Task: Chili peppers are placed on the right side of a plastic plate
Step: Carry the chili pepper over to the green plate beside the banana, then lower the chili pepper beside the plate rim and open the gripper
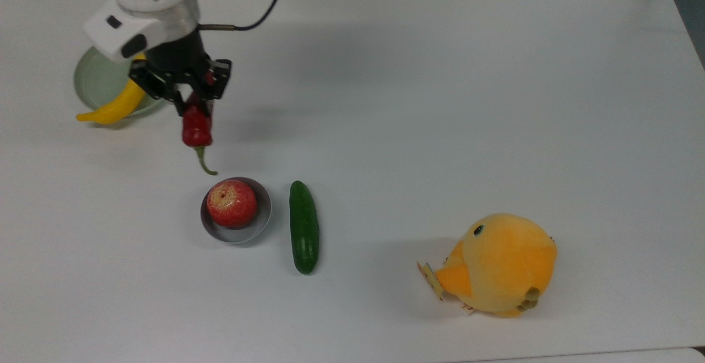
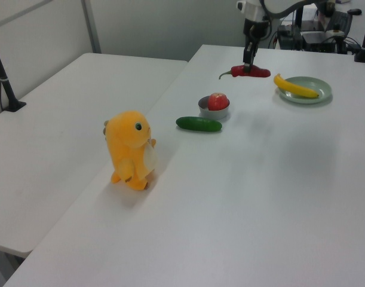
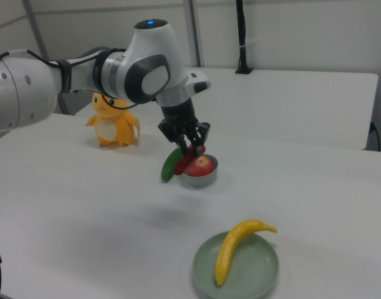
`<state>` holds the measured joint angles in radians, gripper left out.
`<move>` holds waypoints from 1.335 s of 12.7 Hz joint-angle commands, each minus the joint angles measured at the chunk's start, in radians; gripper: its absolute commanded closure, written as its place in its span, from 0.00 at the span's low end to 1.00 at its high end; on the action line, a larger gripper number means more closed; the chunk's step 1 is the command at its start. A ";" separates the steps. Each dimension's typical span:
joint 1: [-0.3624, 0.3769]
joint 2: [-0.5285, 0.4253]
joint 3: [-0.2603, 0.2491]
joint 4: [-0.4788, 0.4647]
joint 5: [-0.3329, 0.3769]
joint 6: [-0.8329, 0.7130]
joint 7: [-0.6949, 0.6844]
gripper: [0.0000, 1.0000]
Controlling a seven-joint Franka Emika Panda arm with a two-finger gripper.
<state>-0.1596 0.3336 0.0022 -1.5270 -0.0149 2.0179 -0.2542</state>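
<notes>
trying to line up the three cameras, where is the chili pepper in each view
Top view: the chili pepper hangs from the gripper at upper left, right of the plastic plate.
Left view: chili pepper at top, right of centre, left of the plate.
Right view: chili pepper at centre, under the gripper.
Shared landmark: the grey bowl holding the apple.
</notes>
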 commanded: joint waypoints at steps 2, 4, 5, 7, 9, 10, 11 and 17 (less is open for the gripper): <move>-0.049 -0.024 -0.080 -0.009 0.026 -0.024 -0.201 1.00; -0.072 -0.024 -0.117 -0.012 0.035 -0.022 -0.247 1.00; -0.089 -0.022 -0.140 -0.019 0.035 -0.016 -0.285 1.00; -0.110 -0.021 -0.174 -0.028 0.038 -0.013 -0.351 1.00; -0.141 -0.015 -0.206 -0.054 0.065 0.010 -0.443 1.00; -0.152 -0.008 -0.224 -0.067 0.070 0.033 -0.485 1.00; -0.169 -0.001 -0.241 -0.093 0.072 0.076 -0.541 1.00; -0.205 0.059 -0.281 -0.148 0.072 0.197 -0.660 1.00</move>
<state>-0.3572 0.3734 -0.2675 -1.6469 0.0359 2.1557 -0.8517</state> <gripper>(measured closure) 0.639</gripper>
